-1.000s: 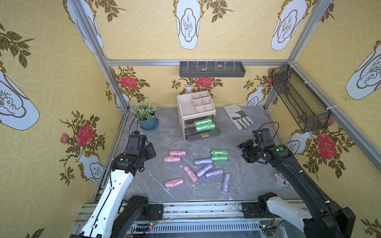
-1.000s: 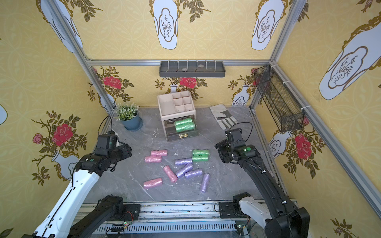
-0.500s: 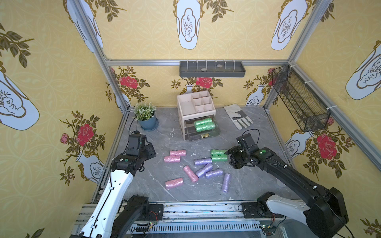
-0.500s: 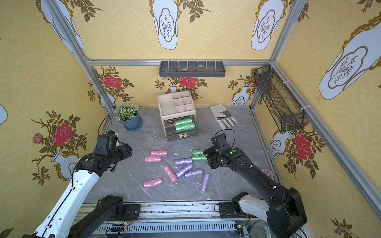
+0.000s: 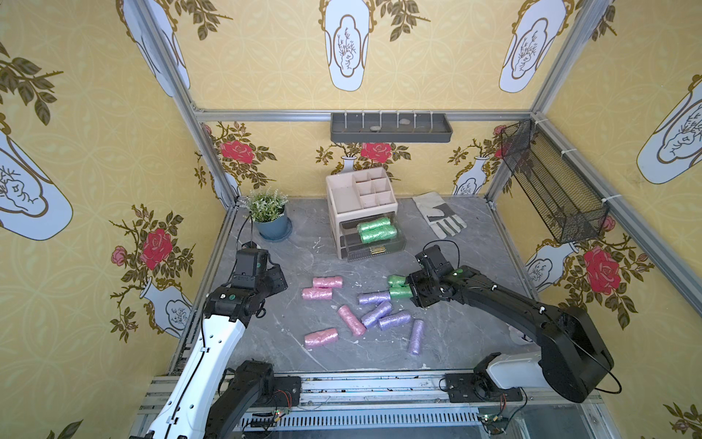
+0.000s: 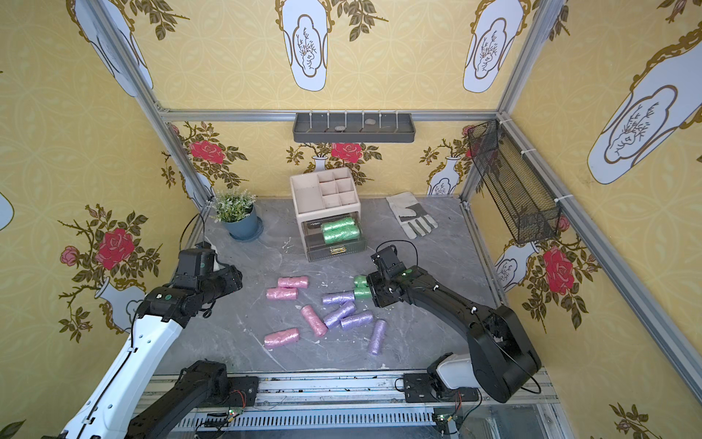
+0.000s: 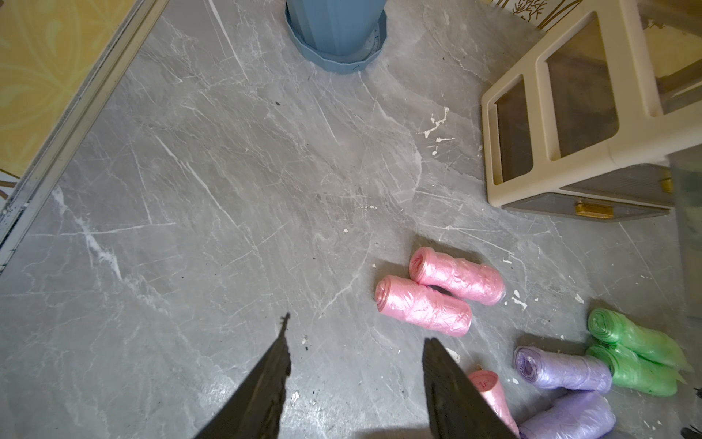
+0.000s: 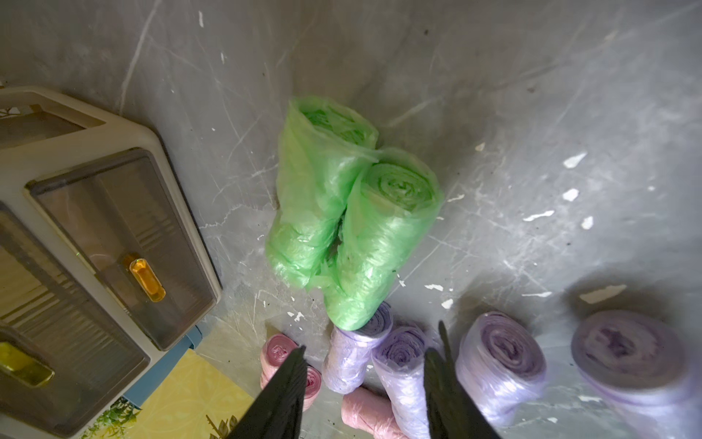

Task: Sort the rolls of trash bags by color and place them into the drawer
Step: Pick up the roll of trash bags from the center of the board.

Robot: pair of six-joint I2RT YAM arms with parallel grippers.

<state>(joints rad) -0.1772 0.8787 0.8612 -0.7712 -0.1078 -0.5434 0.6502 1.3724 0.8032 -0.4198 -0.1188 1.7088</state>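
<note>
Right pincer (image 8: 371, 335) hangs open, empty, at two green rolls (image 8: 353, 213); you've two greens (image 5: 374, 231) in the drawer (image 5: 349, 228), ten rolls left on the table (image 5: 296, 258). Left pincer (image 7: 357, 327) open, empty.

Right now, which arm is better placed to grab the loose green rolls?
Right: the right gripper sits at the two green rolls, fingers apart; the left gripper hangs away near the pink rolls.

You've got four green rolls (image 5: 374, 232): two inside the drawer chest (image 5: 343, 198), upper centre, and two loose mid-frame. Count four pink rolls (image 5: 327, 282) and four lilac rolls (image 5: 374, 297). Singles: one drawer chest, one potted plant (image 5: 270, 214), one work glove (image 5: 437, 214), one wall tray (image 5: 391, 135), one mesh basket (image 5: 551, 186).
</note>
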